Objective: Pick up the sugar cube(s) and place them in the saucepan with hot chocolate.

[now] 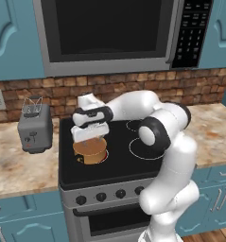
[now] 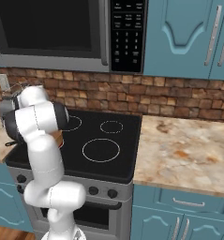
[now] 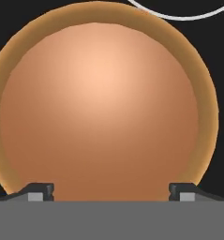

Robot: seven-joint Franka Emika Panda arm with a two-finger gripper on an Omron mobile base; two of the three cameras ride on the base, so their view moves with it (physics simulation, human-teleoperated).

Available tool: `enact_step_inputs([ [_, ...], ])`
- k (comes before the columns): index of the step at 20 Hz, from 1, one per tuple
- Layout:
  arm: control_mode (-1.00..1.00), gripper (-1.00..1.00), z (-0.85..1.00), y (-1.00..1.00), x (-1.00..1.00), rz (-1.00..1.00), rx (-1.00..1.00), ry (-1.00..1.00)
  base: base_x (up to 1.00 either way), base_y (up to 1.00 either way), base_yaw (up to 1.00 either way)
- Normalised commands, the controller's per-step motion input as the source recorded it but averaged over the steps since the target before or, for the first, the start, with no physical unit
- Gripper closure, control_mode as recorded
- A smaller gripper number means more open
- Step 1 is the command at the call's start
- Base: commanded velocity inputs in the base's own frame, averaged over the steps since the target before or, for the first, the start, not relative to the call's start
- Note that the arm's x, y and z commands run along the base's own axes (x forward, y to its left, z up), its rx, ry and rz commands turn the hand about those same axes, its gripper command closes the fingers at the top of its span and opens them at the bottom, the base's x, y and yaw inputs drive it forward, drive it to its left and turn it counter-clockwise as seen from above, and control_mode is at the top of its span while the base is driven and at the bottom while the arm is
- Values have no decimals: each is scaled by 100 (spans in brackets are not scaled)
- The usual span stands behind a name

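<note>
The short round orange-copper saucepan (image 1: 90, 151) sits on the front left burner of the black glass stovetop (image 1: 119, 160), and the white arm's two-finger gripper (image 1: 90, 140) hangs directly above it, the hand covering the back part of the pan from the left base camera. From the right base side the arm's own white links hide nearly all of the pan, with just a sliver of orange (image 2: 60, 138) peeking out beside the elbow. Looking down along the hand, the flat tan-brown hot chocolate (image 3: 99, 112) spreads inside the copper rim (image 3: 208, 101), and the two dark fingertips (image 3: 36, 191) stand wide apart with nothing between them. A sugar cube cannot be made out anywhere. A grey toaster (image 1: 35, 128) stands on the marbled beige counter (image 1: 20, 165) left of the stove.
</note>
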Motion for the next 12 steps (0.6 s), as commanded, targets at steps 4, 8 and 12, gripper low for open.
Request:
enact_step_inputs([
  [4, -100, -100, 54, -60, -76, -12, 5, -9, 0, 0, 0],
  [8, -100, -100, 71, -59, -62, -12, 7, -12, 0, 0, 0],
  [12, -100, -100, 27, -90, -57, -26, 0, -9, 0, 0, 0],
])
